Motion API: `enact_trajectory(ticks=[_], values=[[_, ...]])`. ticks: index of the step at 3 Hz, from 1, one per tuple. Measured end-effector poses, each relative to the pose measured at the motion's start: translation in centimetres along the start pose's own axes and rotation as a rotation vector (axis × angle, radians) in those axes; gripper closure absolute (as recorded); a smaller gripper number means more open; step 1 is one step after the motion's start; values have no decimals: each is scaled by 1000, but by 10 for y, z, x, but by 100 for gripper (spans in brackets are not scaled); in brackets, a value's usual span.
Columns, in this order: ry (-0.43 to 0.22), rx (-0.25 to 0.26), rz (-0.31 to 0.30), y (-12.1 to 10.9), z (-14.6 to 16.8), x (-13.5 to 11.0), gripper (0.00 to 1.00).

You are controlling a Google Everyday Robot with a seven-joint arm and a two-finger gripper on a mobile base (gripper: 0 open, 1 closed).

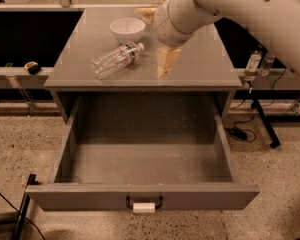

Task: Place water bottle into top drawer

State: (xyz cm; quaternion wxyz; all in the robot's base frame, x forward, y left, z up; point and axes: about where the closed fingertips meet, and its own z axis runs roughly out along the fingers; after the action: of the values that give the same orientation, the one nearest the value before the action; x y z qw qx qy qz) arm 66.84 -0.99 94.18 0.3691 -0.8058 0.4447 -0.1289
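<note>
The water bottle lies on its side on the grey tabletop, cap pointing toward the back right, just in front of a white bowl. The top drawer is pulled fully out below the tabletop; it holds nothing, and its black handle with a white tag faces front. My gripper hangs from the big white arm over the tabletop, a short way to the right of the bottle's cap end and apart from it. It holds nothing.
Two small slim bottles stand on a rail off the table's right side. A dark small object sits on the rail at left. Cables and stand legs lie on the speckled floor on both sides.
</note>
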Motion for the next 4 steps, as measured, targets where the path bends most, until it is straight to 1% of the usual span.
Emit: enact_trajectory(ticks=[1,2,3,4], values=[[-33,42,-13,-23,36,-9,2],[-45,61,-30,-43,70,-16,17],[-52,44,-36,-46,101,-13,21],[-76,49,-62,-47,116,-16,24]])
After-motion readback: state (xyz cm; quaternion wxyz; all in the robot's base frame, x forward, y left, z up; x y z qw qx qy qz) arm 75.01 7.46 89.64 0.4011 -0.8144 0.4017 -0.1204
